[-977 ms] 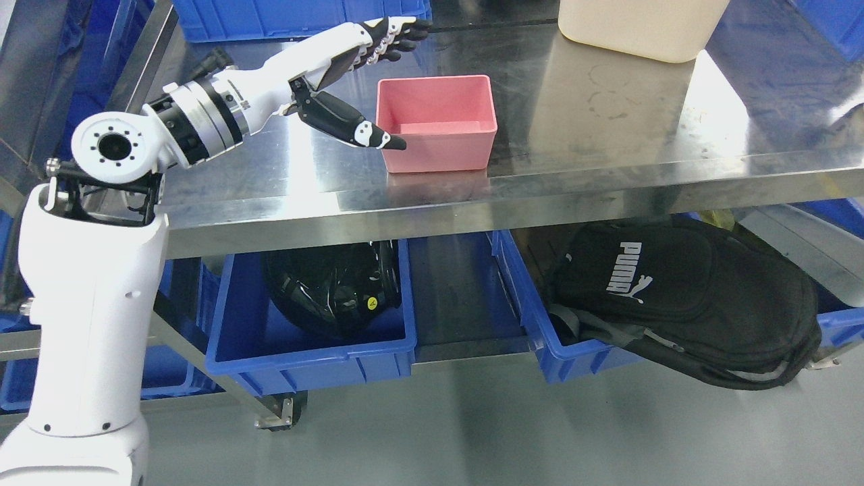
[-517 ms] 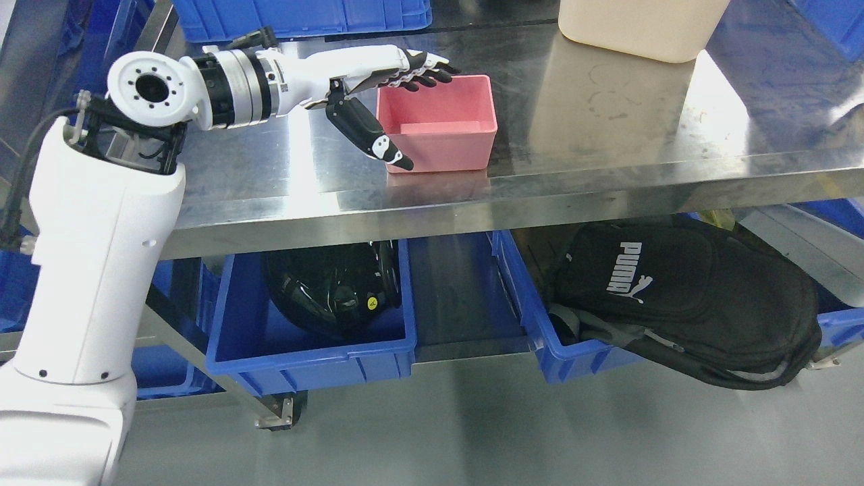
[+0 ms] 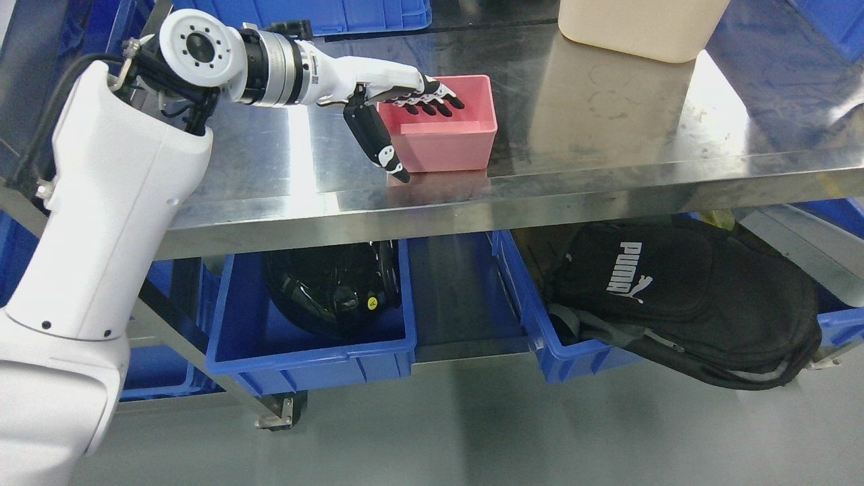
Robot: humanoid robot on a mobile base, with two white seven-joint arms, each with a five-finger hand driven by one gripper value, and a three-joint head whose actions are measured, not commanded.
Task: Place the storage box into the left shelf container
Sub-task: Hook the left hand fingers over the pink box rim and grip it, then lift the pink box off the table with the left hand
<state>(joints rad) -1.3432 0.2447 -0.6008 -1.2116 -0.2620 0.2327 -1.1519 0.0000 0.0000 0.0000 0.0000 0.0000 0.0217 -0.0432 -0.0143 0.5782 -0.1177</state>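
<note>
A pink storage box [image 3: 445,145] stands open-topped on the steel table [image 3: 594,142], near its front edge. My left hand [image 3: 418,131] is at the box's left wall and is open. Its four fingers [image 3: 432,102] reach over the rim into the box, while the thumb [image 3: 378,142] hangs down outside the left wall, its tip near the box's front corner. The wall lies between fingers and thumb, not clamped. Below the table on the left is a blue shelf container [image 3: 310,354] holding a black helmet [image 3: 331,283]. The right arm does not show.
A second blue bin [image 3: 560,351] under the table on the right holds a black backpack [image 3: 682,290]. A cream container [image 3: 634,27] stands at the table's back. More blue crates [image 3: 304,13] sit behind the table on the left. Grey floor lies in front.
My left arm has moved down; the hand went from above the box's left rim to straddling its left wall, fingers now inside the rim and thumb turned downward.
</note>
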